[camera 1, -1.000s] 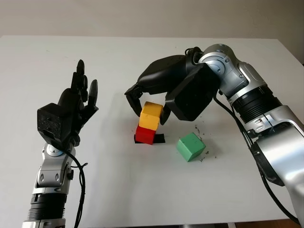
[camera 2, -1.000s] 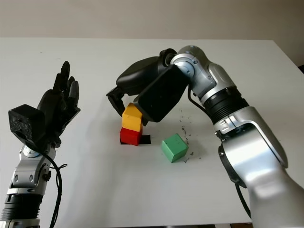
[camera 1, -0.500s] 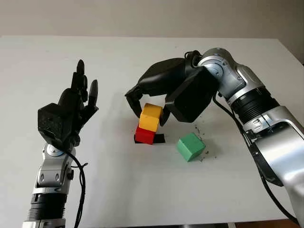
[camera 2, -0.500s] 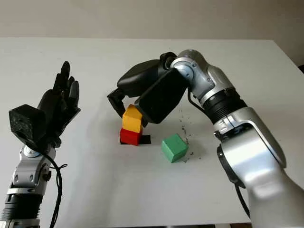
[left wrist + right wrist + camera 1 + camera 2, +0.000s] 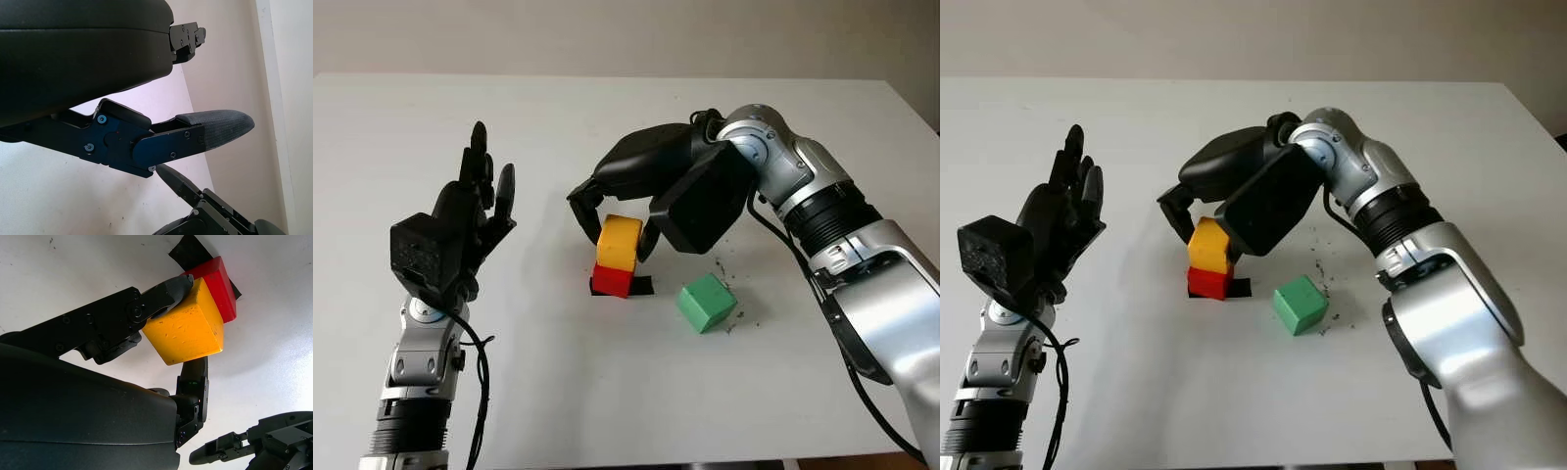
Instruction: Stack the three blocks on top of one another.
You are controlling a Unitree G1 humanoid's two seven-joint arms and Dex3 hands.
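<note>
Sitting on the red block [image 5: 614, 279], over a black tape patch [image 5: 640, 285] on the bench [image 5: 607, 392]: yellow block [image 5: 619, 242], seated flat and nearly flush. Clamping it between fingers [image 5: 161, 291]: right hand [image 5: 636, 201]. Ready to release now, given the even seating. Waiting beside, untouched: green block [image 5: 707, 303]. Hovering well left, open and holding nothing: left hand [image 5: 460, 230].

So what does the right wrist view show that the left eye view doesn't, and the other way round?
The right wrist view shows up close the fingers pinching the yellow block, which sits squarely on the red block. The left eye view has the green block alone on the table and the open left hand raised. Both show the right hand, yellow on red, and black tape.
</note>
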